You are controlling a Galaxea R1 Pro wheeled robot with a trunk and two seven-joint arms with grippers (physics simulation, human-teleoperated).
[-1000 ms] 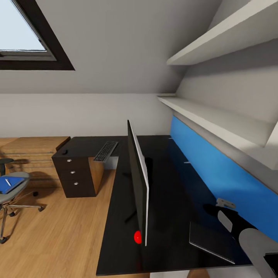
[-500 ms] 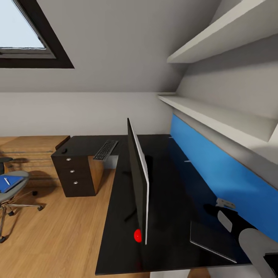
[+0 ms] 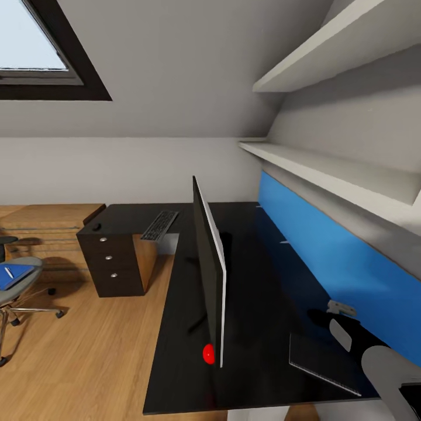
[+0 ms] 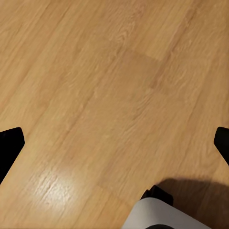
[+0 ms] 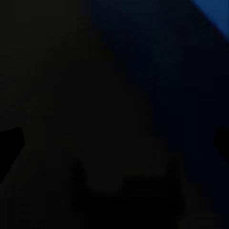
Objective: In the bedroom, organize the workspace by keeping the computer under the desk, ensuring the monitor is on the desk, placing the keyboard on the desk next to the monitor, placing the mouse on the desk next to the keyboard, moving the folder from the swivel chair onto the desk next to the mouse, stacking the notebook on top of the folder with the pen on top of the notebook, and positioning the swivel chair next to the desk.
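Across the middle of the head view runs the desk (image 3: 263,280), its black top reaching from the lower centre up to the drawer unit (image 3: 114,263) at centre left. On it the monitor (image 3: 207,275) stands edge-on at the centre of the frame, with a red spot (image 3: 208,354) low beside its near end. Toward the far end, above the drawers, lies the keyboard (image 3: 159,225), and the mouse (image 3: 96,227) sits left of it, apart, near the desk's corner. At the left edge the chair (image 3: 14,286) stands on the wood floor (image 3: 88,351), well apart from the desk, with the folder (image 3: 11,276) on its seat and the pen (image 3: 9,272) lying on the folder. A dark flat thing (image 3: 318,359) rests on the desk at lower right, just beside my right arm (image 3: 380,356). My left gripper (image 4: 114,148) points at bare floor (image 4: 105,86); its fingertips (image 4: 9,143) sit at opposite frame edges, spread wide, nothing between them. My right gripper (image 5: 114,143) hangs over the dark desktop (image 5: 71,95), fingertips (image 5: 9,140) likewise wide apart and holding nothing. A blue panel (image 3: 327,263) lines the wall at right.
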